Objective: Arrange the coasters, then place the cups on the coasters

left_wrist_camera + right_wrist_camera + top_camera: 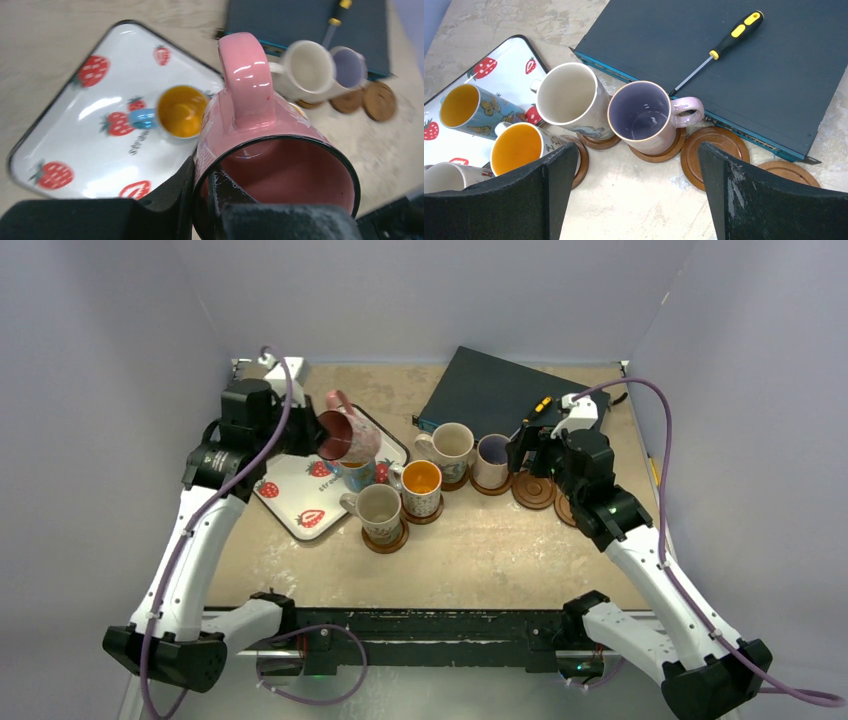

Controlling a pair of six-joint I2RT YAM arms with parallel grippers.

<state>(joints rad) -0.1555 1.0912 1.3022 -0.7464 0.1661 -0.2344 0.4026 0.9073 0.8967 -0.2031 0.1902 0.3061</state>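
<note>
Six mugs: four on coasters, one on the tray, one aloft.
Left gripper clamped on rim of pink mug, tilted above tray; its fingers mostly hidden. Right gripper spread wide, empty, over two bare coasters, one part-covered by its finger.

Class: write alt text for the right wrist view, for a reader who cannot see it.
The open right tool frames a lilac-lined mug on a coaster, two bare coasters to its right. Leftward stand a cream mug, an orange-lined mug and, on a strawberry tray, a blue mug; a screwdriver lies on a dark case.
</note>
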